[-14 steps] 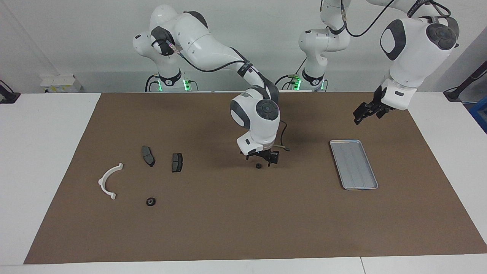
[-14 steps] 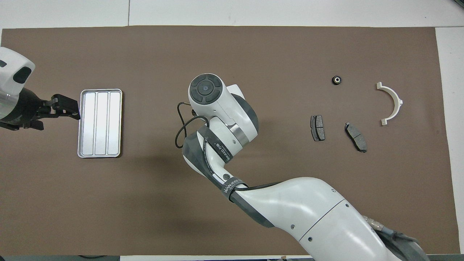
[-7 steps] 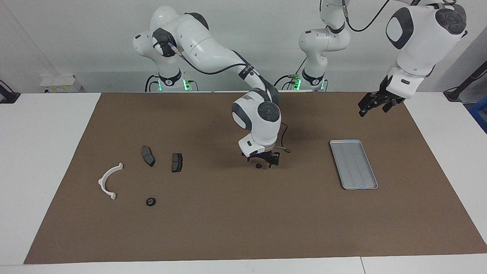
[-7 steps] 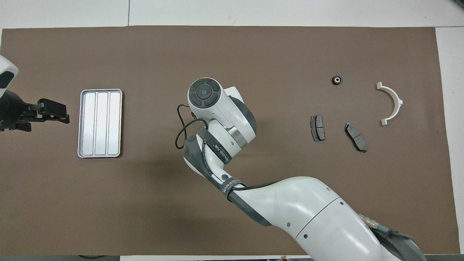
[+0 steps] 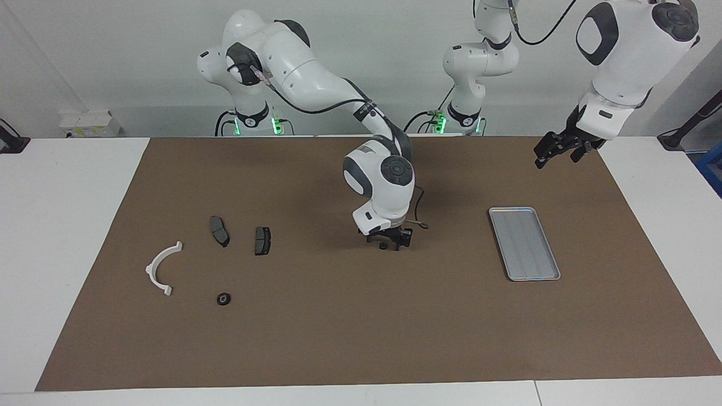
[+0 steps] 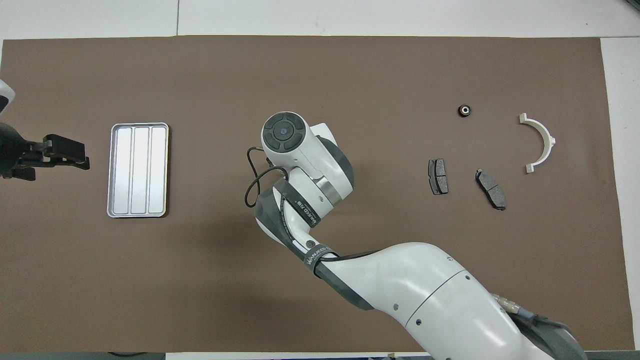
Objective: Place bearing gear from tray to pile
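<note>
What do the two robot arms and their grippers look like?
Both arms have glossy white rounded shells with dark grey joint caps. The right arm wears a black band with white lettering and carries a thin black cable looped near its wrist. Both the left gripper and the right gripper are black.

A brown mat [image 5: 338, 327] covers the white table [image 5: 67, 225], whose ends show beside it.

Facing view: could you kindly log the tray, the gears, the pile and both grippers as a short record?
tray: empty, toward left arm's end
bearing gear: on mat, mid-table
right gripper: low over bearing gear
left gripper: raised, waiting, jaws open
pile: white bracket, brake pads, second gear, toward right arm's end
</note>
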`<action>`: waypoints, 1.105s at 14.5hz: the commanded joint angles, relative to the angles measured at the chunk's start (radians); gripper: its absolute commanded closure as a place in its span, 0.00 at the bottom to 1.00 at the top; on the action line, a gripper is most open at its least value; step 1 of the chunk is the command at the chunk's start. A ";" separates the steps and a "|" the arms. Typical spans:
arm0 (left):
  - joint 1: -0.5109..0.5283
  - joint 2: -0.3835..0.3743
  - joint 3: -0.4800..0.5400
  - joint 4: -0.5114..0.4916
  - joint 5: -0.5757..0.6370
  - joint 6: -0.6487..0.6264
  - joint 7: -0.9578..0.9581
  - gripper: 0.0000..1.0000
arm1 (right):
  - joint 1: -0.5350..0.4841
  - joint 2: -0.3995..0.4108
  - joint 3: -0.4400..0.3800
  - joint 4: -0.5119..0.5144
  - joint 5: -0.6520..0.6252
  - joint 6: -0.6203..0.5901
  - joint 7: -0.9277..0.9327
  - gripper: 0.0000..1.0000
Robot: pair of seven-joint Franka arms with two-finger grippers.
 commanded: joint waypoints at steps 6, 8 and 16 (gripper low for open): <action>0.014 -0.002 -0.016 0.004 0.012 -0.016 0.014 0.00 | -0.015 -0.009 0.008 -0.010 -0.001 0.002 0.020 1.00; 0.012 -0.002 -0.016 0.001 0.012 -0.018 0.011 0.00 | -0.017 -0.009 0.008 -0.008 -0.006 0.002 0.019 1.00; 0.008 -0.003 -0.016 -0.001 0.012 -0.023 0.005 0.00 | -0.289 -0.058 -0.008 0.153 -0.024 -0.265 -0.586 1.00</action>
